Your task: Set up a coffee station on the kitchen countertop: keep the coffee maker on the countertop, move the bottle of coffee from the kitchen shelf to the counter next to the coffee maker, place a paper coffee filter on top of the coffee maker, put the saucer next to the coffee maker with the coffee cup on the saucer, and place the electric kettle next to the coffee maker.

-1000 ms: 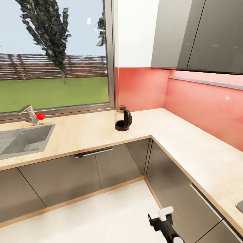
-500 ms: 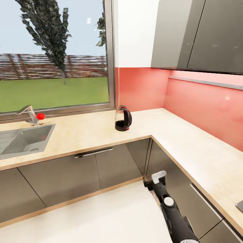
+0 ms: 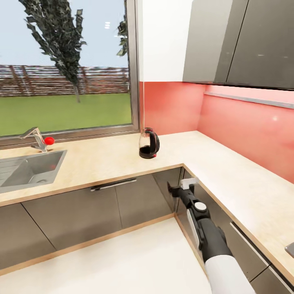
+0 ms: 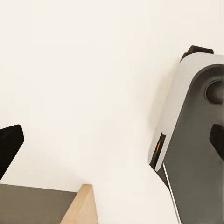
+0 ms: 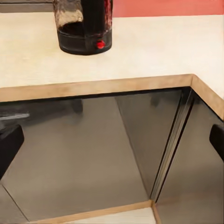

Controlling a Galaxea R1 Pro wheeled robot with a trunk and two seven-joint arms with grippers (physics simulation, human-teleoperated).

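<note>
Kettle first: the electric kettle stands upright on the kitchen countertop, near its front edge by the inner corner of the L, below the window. My right gripper hangs in front of the grey cabinet fronts under that corner, well below and short of the kettle, jaws spread with nothing between them. From the right wrist camera I see only the kettle's lower body; its top is cut off, and the finger tips show merely as dark slivers at the frame edges. Its black handle and red switch face the room, toward me. Of the left gripper I see two dark fingers, one at each side of the view, so its jaws are spread wide. A sink lies far along the counter.
</note>
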